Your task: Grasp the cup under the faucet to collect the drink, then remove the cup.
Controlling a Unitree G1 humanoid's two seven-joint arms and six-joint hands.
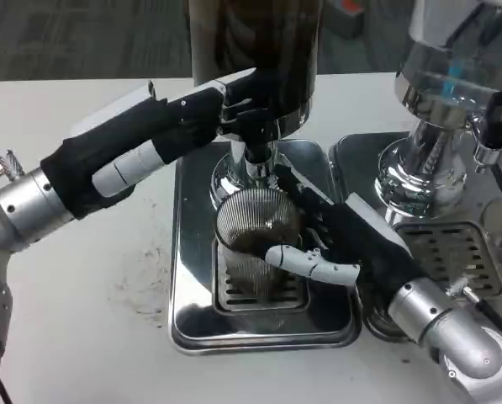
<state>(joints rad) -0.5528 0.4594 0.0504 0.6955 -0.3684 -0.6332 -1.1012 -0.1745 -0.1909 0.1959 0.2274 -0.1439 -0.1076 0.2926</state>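
Cup [255, 240] sat on tray [192, 278] under faucet [255, 164], right hand [339, 244] wrapped around it. Left hand [225, 114] pressed dispenser [259, 50], grip unclear. Best: hold cup upright, centred, 1 steady squeeze.

We see bare white table [82, 320] left of the steel drip tray [187, 278]. The dark dispenser [255, 50] looms above it, and a second chrome dispenser [440, 126] crowds the right.

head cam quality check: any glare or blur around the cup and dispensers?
Head view: strong specular glare on the chrome dispenser at right and on the drip tray rim; the ribbed cup is readable, with dark liquid inside; the dark dispenser body is underexposed; the hands look slightly soft.
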